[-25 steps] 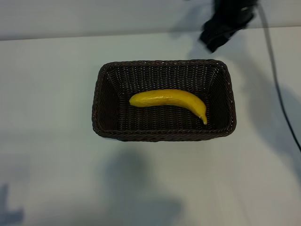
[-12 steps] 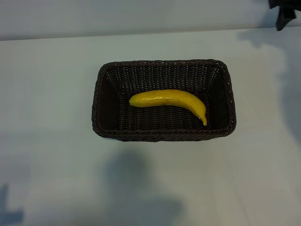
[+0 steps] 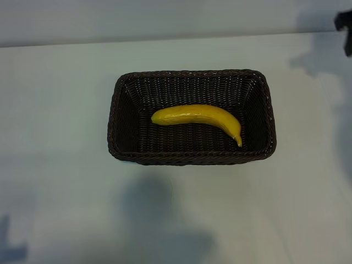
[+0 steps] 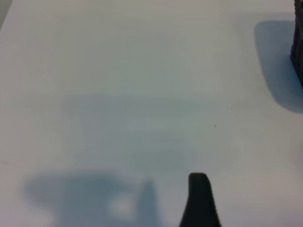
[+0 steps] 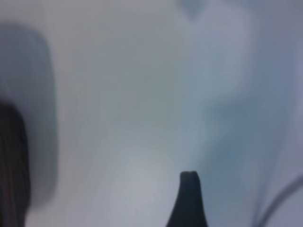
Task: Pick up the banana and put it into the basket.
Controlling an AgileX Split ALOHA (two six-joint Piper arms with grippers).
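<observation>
The bright yellow banana (image 3: 198, 117) lies inside the dark brown wicker basket (image 3: 118, 118), along its floor, with the stem tip toward the right wall. No gripper touches either. A dark part of the right arm (image 3: 345, 26) shows at the far right edge of the exterior view, well away from the basket. My right gripper (image 5: 153, 198) is open over bare table; one finger (image 5: 188, 198) shows and nothing is in the jaws. My left gripper (image 4: 153, 198) is open too, with one finger (image 4: 200, 198) over bare table. The basket's edge (image 4: 298, 47) shows in the left wrist view.
The basket stands mid-table on a plain white surface (image 3: 60, 165). Arm shadows fall on the table in front of the basket (image 3: 154, 209). A dark cable (image 5: 277, 198) shows in the right wrist view. A dark basket edge (image 5: 12, 161) shows there as well.
The right arm has pulled back from above the basket's far right corner to the right edge of the exterior view. The banana and basket have not moved.
</observation>
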